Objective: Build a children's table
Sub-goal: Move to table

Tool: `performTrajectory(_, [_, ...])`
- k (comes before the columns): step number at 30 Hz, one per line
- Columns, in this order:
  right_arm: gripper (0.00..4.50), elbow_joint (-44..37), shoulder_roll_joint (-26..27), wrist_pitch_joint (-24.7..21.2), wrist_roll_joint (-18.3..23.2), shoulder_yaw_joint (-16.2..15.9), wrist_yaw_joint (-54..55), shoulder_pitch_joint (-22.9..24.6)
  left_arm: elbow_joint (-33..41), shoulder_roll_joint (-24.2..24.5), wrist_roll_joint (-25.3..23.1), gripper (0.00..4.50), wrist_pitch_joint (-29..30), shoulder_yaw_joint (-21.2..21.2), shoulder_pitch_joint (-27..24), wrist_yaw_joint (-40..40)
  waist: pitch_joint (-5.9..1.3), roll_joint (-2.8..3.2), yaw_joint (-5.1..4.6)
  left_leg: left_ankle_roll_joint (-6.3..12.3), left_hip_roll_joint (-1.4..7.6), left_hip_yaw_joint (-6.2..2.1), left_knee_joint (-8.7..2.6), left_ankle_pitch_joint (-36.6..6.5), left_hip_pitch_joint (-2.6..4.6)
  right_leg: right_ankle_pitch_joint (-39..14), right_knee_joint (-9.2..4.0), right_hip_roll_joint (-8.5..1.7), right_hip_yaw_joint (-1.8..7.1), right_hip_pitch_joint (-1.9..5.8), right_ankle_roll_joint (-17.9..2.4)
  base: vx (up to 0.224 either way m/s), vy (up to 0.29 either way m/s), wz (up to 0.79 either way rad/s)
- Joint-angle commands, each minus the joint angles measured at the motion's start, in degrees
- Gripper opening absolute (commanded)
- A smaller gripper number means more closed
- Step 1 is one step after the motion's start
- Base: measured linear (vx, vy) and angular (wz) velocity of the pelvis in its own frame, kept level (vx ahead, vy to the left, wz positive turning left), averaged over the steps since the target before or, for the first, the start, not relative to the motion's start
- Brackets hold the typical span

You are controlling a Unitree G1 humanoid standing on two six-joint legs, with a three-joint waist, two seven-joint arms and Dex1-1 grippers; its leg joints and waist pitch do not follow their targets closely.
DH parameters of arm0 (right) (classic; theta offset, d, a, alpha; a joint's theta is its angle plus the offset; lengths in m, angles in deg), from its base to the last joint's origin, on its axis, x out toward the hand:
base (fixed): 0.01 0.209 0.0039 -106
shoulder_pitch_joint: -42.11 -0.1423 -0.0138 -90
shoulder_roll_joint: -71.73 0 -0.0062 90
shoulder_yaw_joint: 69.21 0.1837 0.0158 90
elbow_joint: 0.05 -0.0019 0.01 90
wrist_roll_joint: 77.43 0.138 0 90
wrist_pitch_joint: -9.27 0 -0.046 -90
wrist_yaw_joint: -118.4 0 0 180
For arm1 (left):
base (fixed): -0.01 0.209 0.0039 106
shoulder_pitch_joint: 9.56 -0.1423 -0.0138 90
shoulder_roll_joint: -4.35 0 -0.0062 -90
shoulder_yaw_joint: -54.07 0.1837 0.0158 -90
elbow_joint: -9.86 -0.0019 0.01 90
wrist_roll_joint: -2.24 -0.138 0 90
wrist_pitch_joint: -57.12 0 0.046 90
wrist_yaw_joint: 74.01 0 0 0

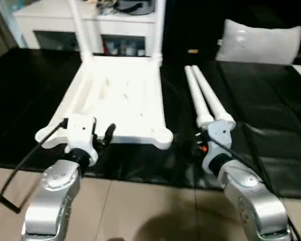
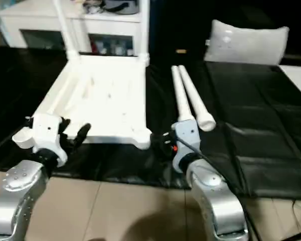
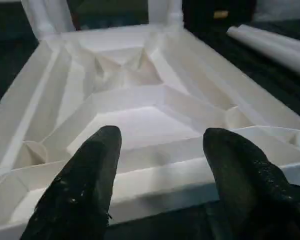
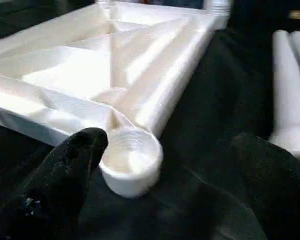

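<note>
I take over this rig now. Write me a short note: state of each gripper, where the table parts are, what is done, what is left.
Left gripper: open, empty, at the near edge of the table top.
Right gripper: open, empty, between the near right corner socket and the two loose legs.
Table top lies underside up on the black work surface.
Done: two legs stand in the far corners.
Left: fit both loose legs into the near sockets.
</note>
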Motion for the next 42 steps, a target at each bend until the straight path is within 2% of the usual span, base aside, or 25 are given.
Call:
performTrajectory(1, [4.50,-0.5,-1.6,0.7,0.4,0.6,-0.7,0.2,0.5,-0.4,0.6,2.99,0.6,0.7,1.2,0.0,-2.97,1.09,-2.04,10.87,6.11,-3.98,-6.08,-7.7,3.10,2.0,-2.35,-3.38,2.21,-1.32,-10.6,0.124,0.017,0.05])
performTrajectory(4, [4.50,-0.2,-2.3,0.6,0.2,0.2,-1.2,-0.1,0.2,-0.3,0.2,2.99,0.4,1.1,1.6,0.0,-4.09,-1.25,-0.01,13.69,0.01,-0.27,-0.48,4.2,-5.55,11.6,-5.46,-6.66,6.43,6.85,-11.6,0.103,0.009,0.05])
performTrajectory(5, [4.50,-0.2,-2.4,0.6,0.1,0.2,-1.2,-0.1,0.2,-0.2,0.2,2.99,0.4,1.2,1.6,-0.1,-4.38,-0.78,0.38,12.54,0.88,-0.89,0.04,5.2,-6.58,11.5,-5.51,-7.64,6.73,7.82,-11.7,0.121,0.010,0.03])
performTrajectory(6, [4.50,0.0,-2.4,0.7,-0.1,0.3,-1.3,-0.4,0.1,-0.1,0.3,2.99,0.4,1.4,1.8,-0.4,-4.62,0.22,-0.03,9.98,1.53,-1.61,-1.27,11.8,-6.92,16.6,-3.56,-4.07,3.75,7.60,-8.4,0.121,0.010,0.03])
performTrajectory(7, [4.50,0.0,-2.3,0.7,-0.4,0.5,-1.0,-0.5,0.1,-0.1,0.4,2.99,0.4,1.6,2.0,-0.6,-4.80,0.76,-0.62,10.17,1.91,-2.17,-1.95,14.6,-4.49,17.9,-2.49,-2.17,2.42,5.92,-6.9,0.159,-0.008,0.02])
performTrajectory(8, [4.50,0.0,-2.2,0.7,-0.5,0.6,-0.8,-0.5,0.1,-0.1,0.4,2.99,0.3,1.7,2.1,-0.7,-5.20,1.90,-3.01,18.24,5.56,-7.22,-2.30,24.8,4.60,11.2,1.63,0.01,0.11,-2.41,-3.6,0.178,-0.028,0.09])
performTrajectory(9, [4.50,-0.1,-2.3,0.7,-0.5,0.7,-0.7,-0.6,0.1,-0.2,0.7,2.99,0.4,2.0,2.3,-0.9,-5.90,1.79,-4.78,28.55,10.98,-12.48,-2.50,34.8,10.08,-4.2,5.24,-2.18,1.20,-9.19,2.1,0.178,-0.028,0.09])
performTrajectory(10, [4.50,-0.1,-2.4,0.6,-0.5,1.0,-0.5,-0.8,0.0,-0.2,0.8,2.99,0.6,2.3,2.5,-1.1,-5.04,1.02,-3.99,29.83,11.01,-10.19,-1.86,38.7,8.00,-2.2,6.07,-3.60,2.79,-10.83,5.0,0.123,-0.027,0.13])
performTrajectory(11, [4.50,0.0,-2.6,0.5,-0.5,1.0,-0.3,-1.0,-0.1,-0.3,0.7,2.99,0.6,2.7,2.6,-1.2,-5.04,1.02,-3.99,29.83,11.01,-10.19,-1.86,38.7,8.00,-2.2,6.07,-3.60,2.79,-10.83,5.0,0.056,-0.033,0.11])
performTrajectory(12, [4.50,0.1,-2.8,0.5,-0.5,1.0,-0.2,-1.1,-0.1,-0.4,0.7,2.99,0.5,3.1,2.6,-1.4,-3.81,-0.38,-3.54,24.58,3.16,-2.66,-2.36,22.8,2.90,8.4,0.90,-2.36,3.29,-8.06,2.5,0.056,-0.033,0.11])
performTrajectory(13, [4.50,-0.3,-3.3,0.4,-0.4,0.8,-0.5,-1.2,0.1,-0.6,0.7,2.99,0.7,3.4,2.3,-1.4,-3.28,-1.94,-3.45,21.14,0.74,-1.09,-2.43,12.1,1.54,7.8,-2.22,-2.96,4.59,-5.69,1.8,0.040,-0.068,0.02])
performTrajectory(14, [4.50,-0.4,-3.5,0.4,-0.4,0.7,-0.6,-1.2,0.1,-0.7,0.7,2.99,0.7,3.5,2.2,-1.4,-2.87,-2.70,-1.32,15.26,-2.83,-0.43,1.75,-1.9,-1.90,-8.5,-6.35,-9.10,10.89,0.08,-2.8,0.013,-0.091,0.03])
performTrajectory(15, [4.50,-1.0,-3.7,0.1,-0.2,0.5,-1.0,-1.1,0.3,-0.9,0.9,2.99,0.9,3.6,2.0,-1.4,-3.17,-3.17,-0.03,8.63,-0.68,-2.16,5.19,-2.2,-4.07,-20.4,-7.69,-12.08,12.38,3.13,-9.9,0.013,-0.091,0.03])
performTrajectory(17, [4.50,-1.3,-3.6,0.0,-0.3,0.4,-1.1,-1.1,0.2,-0.8,1.0,2.99,0.7,3.8,1.7,-1.4,-3.19,-2.93,0.28,4.56,-0.40,-2.54,5.18,0.7,-5.14,-20.4,-7.00,-10.27,11.05,3.38,-12.6,0.003,-0.036,-0.01])
performTrajectory(19, [4.50,-1.2,-3.5,0.0,-0.4,0.2,-1.3,-0.9,-0.1,-0.7,1.0,2.99,0.5,3.8,1.5,-1.4,-1.66,-0.63,-0.31,3.00,1.60,-1.87,0.03,1.9,-3.13,-24.6,-8.19,-7.54,5.88,0.44,-12.8,0.000,0.000,0.00])
performTrajectory(20, [4.50,-1.2,-3.5,-0.1,-0.3,0.2,-1.3,-0.9,-0.1,-0.6,1.0,2.99,0.6,3.8,1.6,-1.5,-0.78,0.46,-1.97,2.13,3.34,-2.26,-4.36,-8.6,-3.21,-24.9,-6.50,-3.58,3.30,-0.03,-9.2,0.000,0.000,0.00])
performTrajectory(21, [4.50,-1.2,-3.5,-0.2,-0.1,0.2,-1.4,-0.9,0.1,-0.7,1.0,2.99,0.7,3.7,1.5,-1.5,-2.27,1.12,-3.06,1.68,4.45,-3.52,-5.12,-16.5,0.22,-19.0,-4.38,-1.71,2.70,-1.46,-8.4,0.000,0.000,0.00])
performTrajectory(23, [4.50,-0.9,-3.8,-0.1,0.2,0.1,-1.4,-1.0,0.3,-0.6,0.9,2.99,0.8,3.7,1.3,-1.5,-2.60,1.52,-3.94,3.06,5.37,-4.70,-6.13,-19.4,2.13,-10.0,-3.13,-1.70,2.33,-2.08,-9.8,0.050,0.052,0.03])
performTrajectory(25, [4.50,-0.6,-4.0,0.0,0.4,-0.2,-1.5,-1.4,0.7,-0.5,0.9,2.99,0.9,3.7,1.0,-1.6,-2.73,0.64,-4.58,7.80,4.04,-3.90,-5.78,-13.9,1.06,-1.4,-3.59,-3.10,2.62,-0.68,-12.2,0.062,0.047,0.03])
performTrajectory(26, [4.50,-0.5,-4.0,0.1,0.4,-0.4,-1.4,-1.6,0.9,-0.5,0.9,2.99,1.0,3.7,0.9,-1.7,-3.23,-0.05,-3.91,9.36,2.14,-2.13,-4.64,-6.9,-1.54,-0.5,-4.85,-4.24,3.82,2.51,-13.4,0.000,0.000,0.00])
performTrajectory(28, [4.50,-0.2,-3.3,-0.2,0.2,0.1,-0.9,-2.0,0.9,0.2,1.0,2.99,1.0,4.1,0.9,-1.9,-3.63,-1.03,-2.80,10.03,0.93,-0.93,-2.95,0.5,-3.75,-3.4,-5.98,-5.07,5.34,4.66,-13.3,0.000,0.000,0.00])
performTrajectory(34, [4.50,0.8,-3.3,0.2,-0.3,0.6,-0.4,-2.7,1.2,0.0,1.3,2.99,0.8,4.4,0.5,-2.1,-4.28,-0.20,-3.04,17.39,2.07,-2.64,-3.67,12.6,0.75,3.2,-3.35,-2.05,2.54,1.10,-12.7,0.074,-0.005,0.03])
performTrajectory(37, [4.50,0.3,-3.6,-0.9,-0.1,0.7,0.1,-3.4,0.9,-0.1,1.4,2.99,0.7,4.5,0.6,-2.3,-4.24,-0.63,-2.94,21.48,1.55,-2.63,-3.11,14.6,0.33,3.6,-3.34,-2.56,2.75,1.57,-12.5,0.054,-0.004,0.03])
performTrajectory(39, [4.50,0.2,-3.6,-1.2,0.0,0.8,0.2,-3.5,0.8,0.1,1.4,2.99,0.7,4.6,0.7,-2.4,-3.98,-1.06,-2.08,19.03,0.72,-1.49,-2.75,11.8,-1.89,-0.1,-4.67,-3.48,3.77,3.52,-12.7,0.000,0.000,0.00])
performTrajectory(42, [4.50,0.8,-3.6,-1.3,-0.3,1.0,0.4,-4.0,1.0,0.1,1.6,2.99,0.7,4.7,0.6,-2.4,-3.92,-0.99,-2.02,15.59,1.69,-1.74,-3.50,10.0,-1.10,-2.2,-4.53,-2.77,3.20,3.20,-12.2,0.000,0.000,0.00])
